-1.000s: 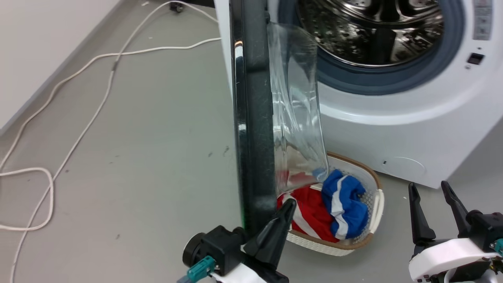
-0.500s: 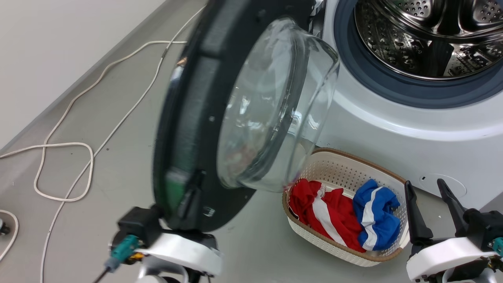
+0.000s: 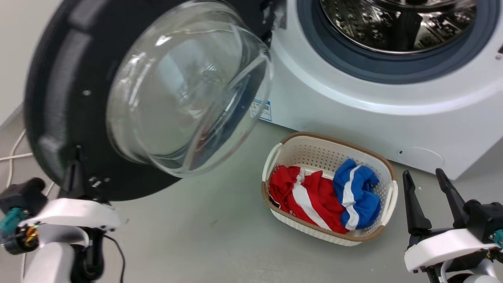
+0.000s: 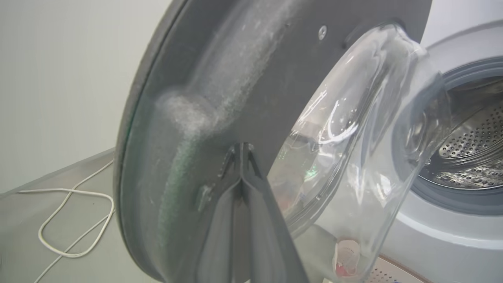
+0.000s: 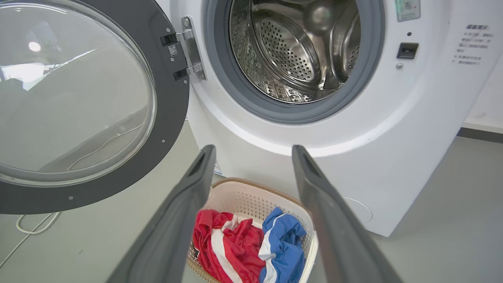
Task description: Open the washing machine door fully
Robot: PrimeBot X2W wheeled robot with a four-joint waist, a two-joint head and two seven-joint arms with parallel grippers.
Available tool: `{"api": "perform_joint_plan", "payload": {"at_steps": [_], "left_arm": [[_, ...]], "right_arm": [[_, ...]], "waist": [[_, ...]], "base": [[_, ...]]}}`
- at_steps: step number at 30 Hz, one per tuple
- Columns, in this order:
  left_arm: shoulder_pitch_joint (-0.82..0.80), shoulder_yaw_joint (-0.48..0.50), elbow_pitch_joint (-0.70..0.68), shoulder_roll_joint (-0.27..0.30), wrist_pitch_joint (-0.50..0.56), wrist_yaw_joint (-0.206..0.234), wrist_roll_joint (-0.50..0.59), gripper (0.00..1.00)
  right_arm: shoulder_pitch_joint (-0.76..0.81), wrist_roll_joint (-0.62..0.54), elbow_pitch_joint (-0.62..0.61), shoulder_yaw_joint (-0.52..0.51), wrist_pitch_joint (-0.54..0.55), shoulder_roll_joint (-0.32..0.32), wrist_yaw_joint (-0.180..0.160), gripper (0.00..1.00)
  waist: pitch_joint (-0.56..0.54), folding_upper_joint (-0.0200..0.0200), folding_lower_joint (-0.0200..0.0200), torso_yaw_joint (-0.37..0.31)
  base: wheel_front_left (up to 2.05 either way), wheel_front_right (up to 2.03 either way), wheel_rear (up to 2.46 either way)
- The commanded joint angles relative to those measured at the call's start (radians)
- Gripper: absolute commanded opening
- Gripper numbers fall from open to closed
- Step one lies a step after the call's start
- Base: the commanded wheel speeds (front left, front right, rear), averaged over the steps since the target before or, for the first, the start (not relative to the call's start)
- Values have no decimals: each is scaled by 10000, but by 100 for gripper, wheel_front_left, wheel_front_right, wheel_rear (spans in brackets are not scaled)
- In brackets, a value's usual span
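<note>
The washing machine door (image 3: 59, 98), a black ring around a clear bulging glass bowl (image 3: 184, 90), stands swung out wide to the left of the white washing machine (image 3: 353, 114). The steel drum (image 3: 397, 23) is exposed inside its grey gasket. At the lower left, my left gripper (image 3: 74, 165) is shut, its tips pressed against the door's inner black face near the lower rim. The left wrist view shows the left gripper (image 4: 241, 149) with fingers closed together against the door (image 4: 235, 78). My right gripper (image 3: 421, 173) stands open at the lower right, apart from the door and holding nothing. The right wrist view shows the right gripper (image 5: 253, 149).
A white laundry basket (image 3: 330, 137) with a red garment (image 3: 302, 196) and a blue garment (image 3: 357, 192) sits on the grey floor in front of the machine, between the arms. A white cable (image 4: 74, 220) lies on the floor beyond the door, by the pale wall.
The door has swung much further open to the left, from edge-on to showing its inner face. My left gripper went left with it. The head camera shifted; the right gripper stayed put.
</note>
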Motion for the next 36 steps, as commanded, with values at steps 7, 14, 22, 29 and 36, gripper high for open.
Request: {"api": "perform_joint_plan", "payload": {"at_steps": [7,14,22,29,36], "left_arm": [[-721,989,1220,718,-146,-190,-470,0],[-1548,1411,2703,1426,-125,-706,-796,0],[-1650,1445,3416,1357,-315,-861,-666,0],[-598,1603,2545,568,-455,-660,-338,0],[1002,1215,591,-457,-459,-481,284,0]], "right_arm": [[-310,185,187,76,-229,22,-3,100],[-563,177,402,87,-281,23,-3,100],[-602,166,585,68,-402,24,-3,100],[-333,353,842,93,-581,22,-3,100],[-90,271,880,88,-489,22,-3,100]], "waist": [[643,0,-1,-710],[867,0,-1,-919],[687,0,-1,-1068],[95,0,-1,-1176],[-484,0,-1,-1242]], "base": [[0,0,0],[0,0,0],[0,0,0],[0,0,0],[0,0,0]]}}
